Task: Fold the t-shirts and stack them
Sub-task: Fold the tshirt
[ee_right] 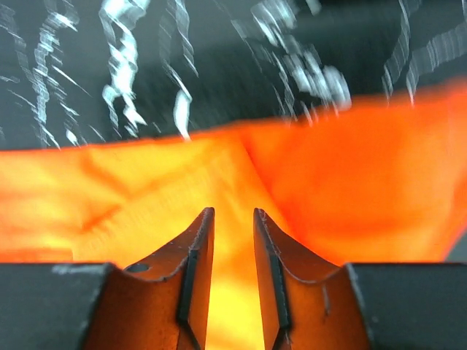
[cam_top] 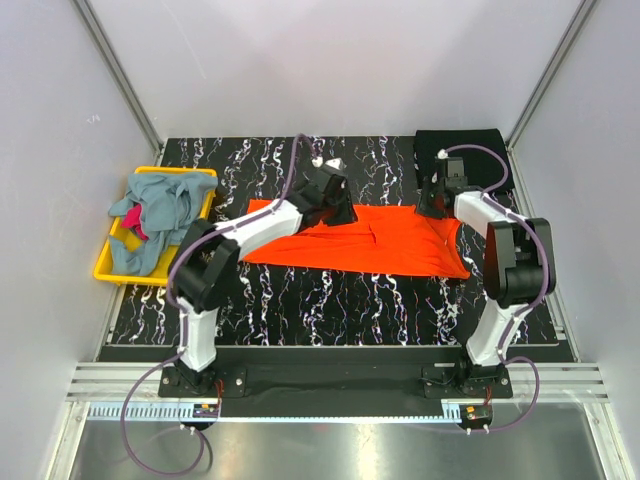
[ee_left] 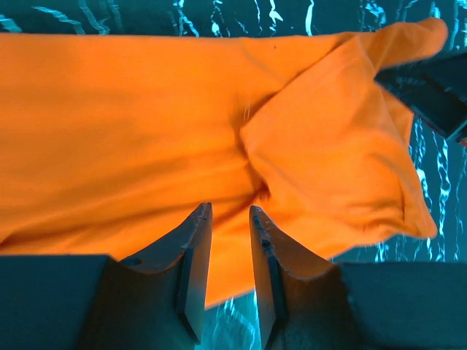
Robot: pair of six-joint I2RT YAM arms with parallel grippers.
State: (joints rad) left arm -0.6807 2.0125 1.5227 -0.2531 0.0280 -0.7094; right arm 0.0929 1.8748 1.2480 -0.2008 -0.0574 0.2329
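Orange shirt [cam_top: 360, 240] spread across the table [cam_top: 300, 300] centre; black shirt [cam_top: 460, 145] at 1 o'clock; bin [cam_top: 100, 270] at 9 o'clock. Left gripper [ee_left: 230, 211] and right gripper [ee_right: 233, 213] are slightly parted over the orange shirt, pinching nothing.

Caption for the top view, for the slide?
Left gripper and right gripper over the spread orange t-shirt; black t-shirt behind, yellow bin at left.

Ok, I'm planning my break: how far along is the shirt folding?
Done: one black cloth t-shirt looks folded at the far right. In hand: the bright orange cloth t-shirt lies part-folded into a long band, with the left gripper and right gripper open over it. Left: finishing it, then the grey-blue and magenta t-shirts heaped in the yellow plastic bin.
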